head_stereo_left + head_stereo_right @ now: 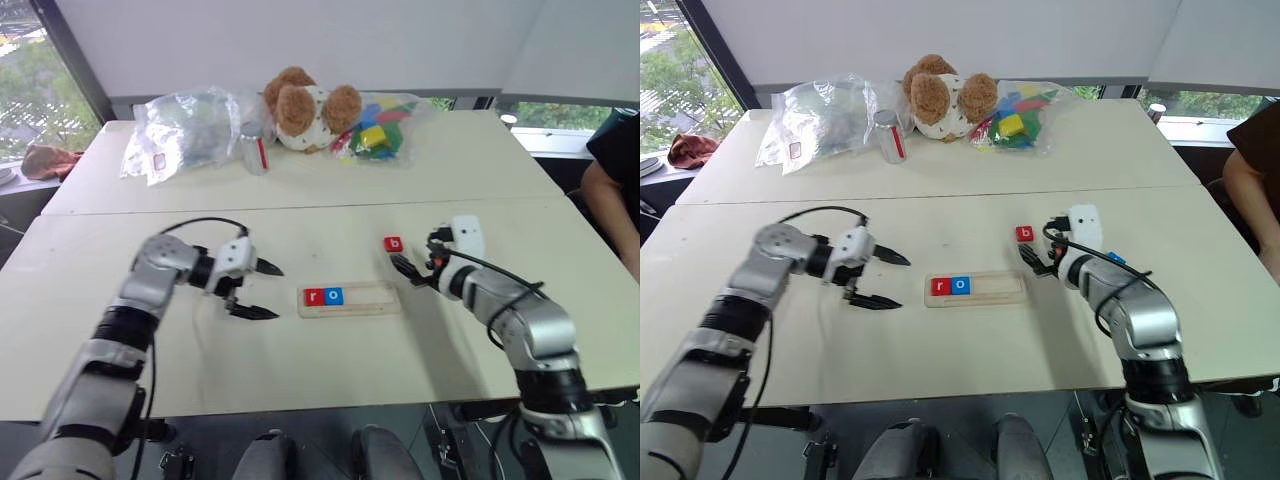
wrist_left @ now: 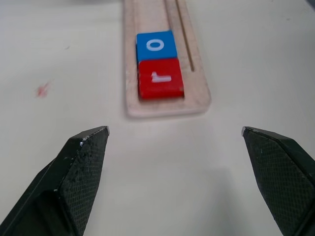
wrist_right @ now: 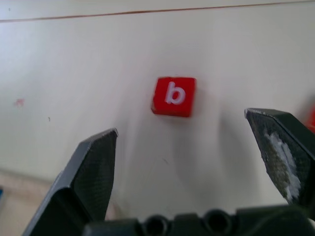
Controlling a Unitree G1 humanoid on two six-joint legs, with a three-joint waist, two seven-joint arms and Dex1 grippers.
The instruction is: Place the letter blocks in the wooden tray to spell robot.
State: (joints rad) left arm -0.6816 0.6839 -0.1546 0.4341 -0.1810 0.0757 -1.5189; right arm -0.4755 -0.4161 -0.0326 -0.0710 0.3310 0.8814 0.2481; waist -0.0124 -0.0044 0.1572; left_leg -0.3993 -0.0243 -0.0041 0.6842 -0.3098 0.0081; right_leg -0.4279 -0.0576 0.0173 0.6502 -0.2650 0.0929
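The left gripper (image 1: 262, 290), its fingers spread wide and empty, hangs just left of the wooden tray (image 1: 350, 299) holding a red block (image 1: 314, 296) and blue block (image 1: 334, 296), while the right gripper (image 1: 404, 268) sits just below-right of a red b block (image 1: 393, 244).

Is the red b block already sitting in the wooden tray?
No, the red b block lies on the table beyond the right end of the wooden tray, which holds just the r block and the o block.

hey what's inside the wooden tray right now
The wooden tray holds two letter blocks touching at its left end: a red r, then a blue o. The groove beyond is bare; nothing there is covered.
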